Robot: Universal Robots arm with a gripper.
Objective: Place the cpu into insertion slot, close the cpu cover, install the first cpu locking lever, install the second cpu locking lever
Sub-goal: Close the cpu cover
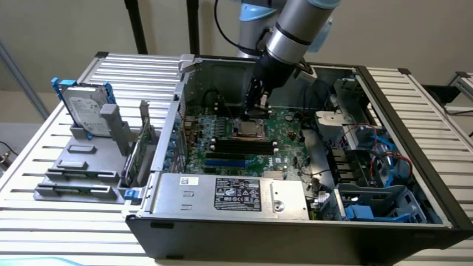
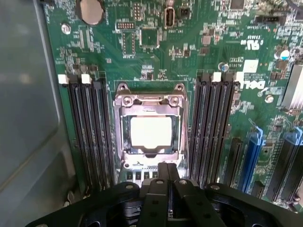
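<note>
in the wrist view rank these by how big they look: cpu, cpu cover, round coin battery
1. cpu cover, the whole metal frame.
2. cpu, the bright square inside its window.
3. coin battery, smallest, though the picture's edge cuts part of it off.

You get the gripper point(image 2: 168, 170) cut off by the wrist view's edge, its body hiding the nearest edge of the cpu cover point(image 2: 150, 100); glare whitens the cpu point(image 2: 150, 131); in the exterior view the arm point(image 1: 292, 33) is cropped and the insertion slot point(image 1: 247, 131) too small to read.
</note>
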